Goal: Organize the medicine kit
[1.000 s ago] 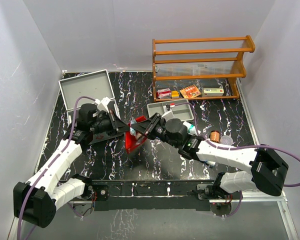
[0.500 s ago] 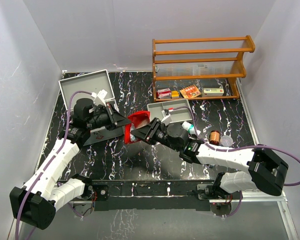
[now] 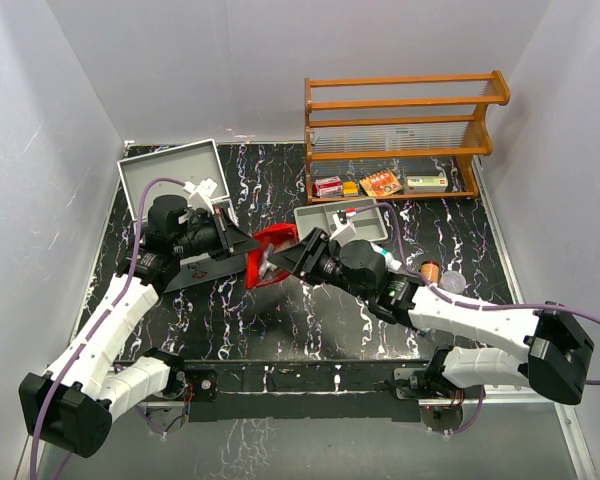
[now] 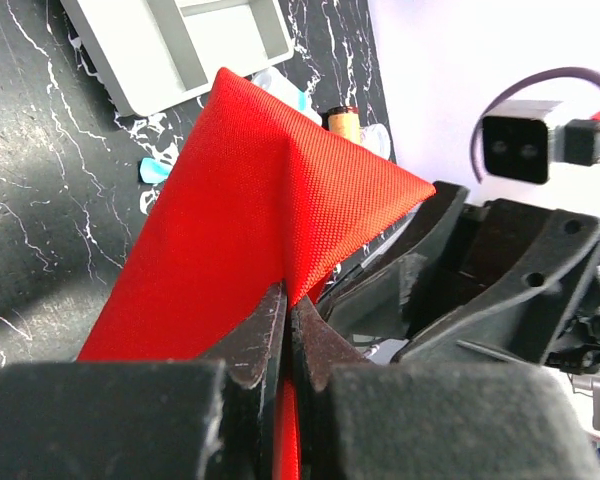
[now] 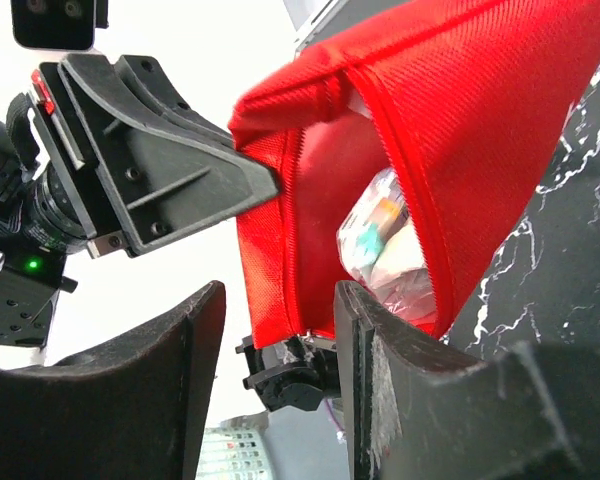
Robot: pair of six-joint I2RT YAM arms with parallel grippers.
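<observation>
Since a second ago, your right gripper (image 3: 302, 255) has let its jaws part at the mouth of the red pouch (image 3: 270, 252), and the pouch now hangs higher off the table. Your left gripper (image 4: 288, 310) is pinched closed on the pouch's fabric. There are wrapped packets (image 5: 378, 240) inside. The medicine kit (image 3: 168, 170) lies at the far left corner, just behind the left gripper and well apart from the right.

One case (image 3: 166, 170), one pouch (image 3: 275, 241), one tray (image 3: 316, 215)
</observation>
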